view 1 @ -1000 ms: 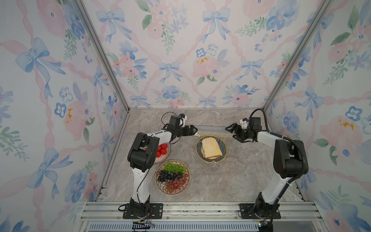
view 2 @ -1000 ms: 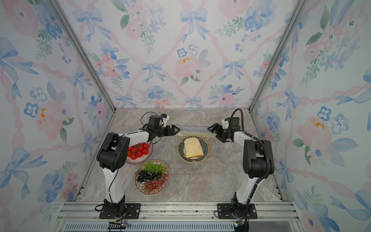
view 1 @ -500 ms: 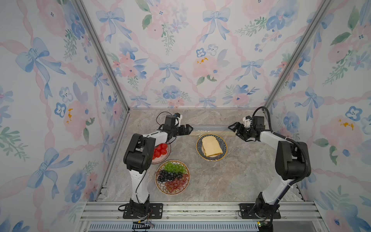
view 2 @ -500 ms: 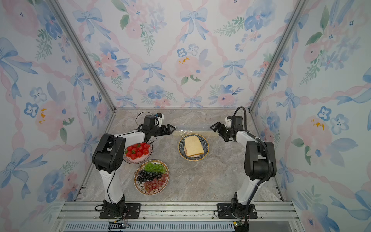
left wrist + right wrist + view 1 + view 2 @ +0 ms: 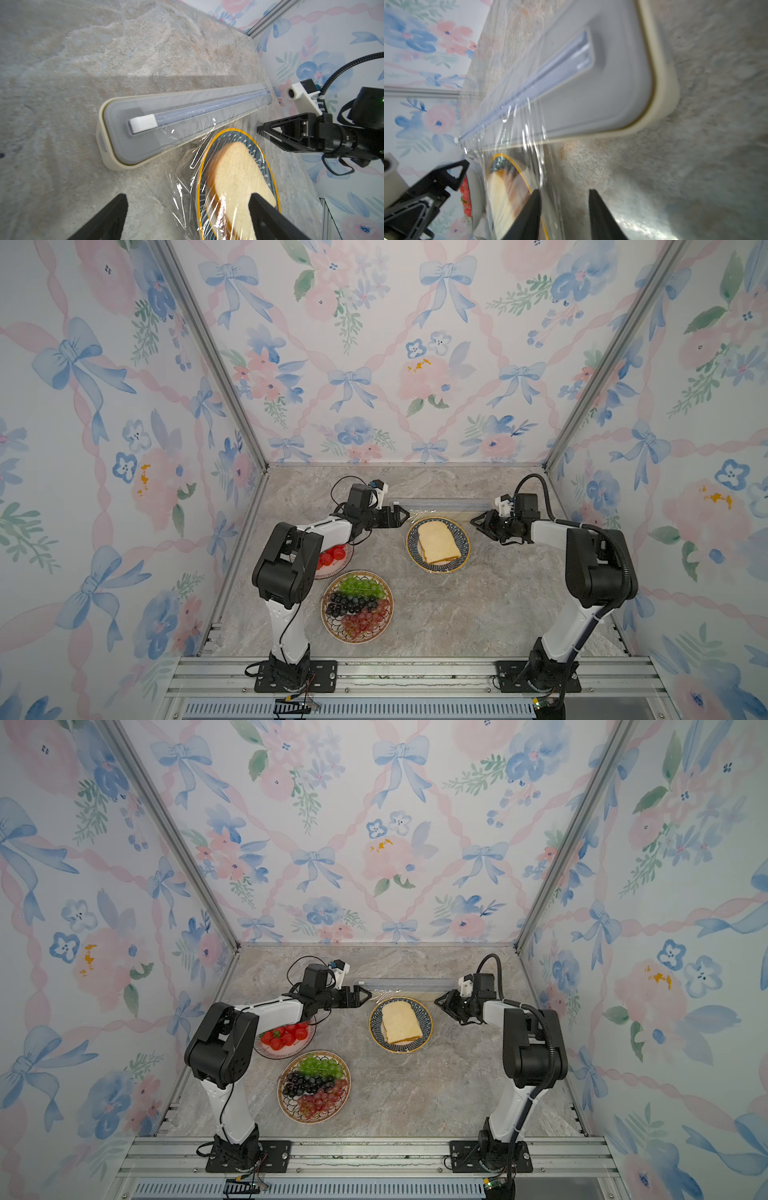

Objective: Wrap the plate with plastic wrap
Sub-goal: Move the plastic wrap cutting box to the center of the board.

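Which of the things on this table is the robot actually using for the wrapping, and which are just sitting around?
In use: plastic wrap; long cream box; blue plate with the bread slice.

Just lying about: plate of grapes; dish of tomatoes.

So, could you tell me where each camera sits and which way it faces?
Both top views: high at the front, looking down on the table; left arm and right arm show whole.
Left wrist: faces the box and plate; left fingers, right fingers show.
Right wrist: faces them from the opposite end; both arms' fingers show.
Shared: box, plate, plastic wrap.
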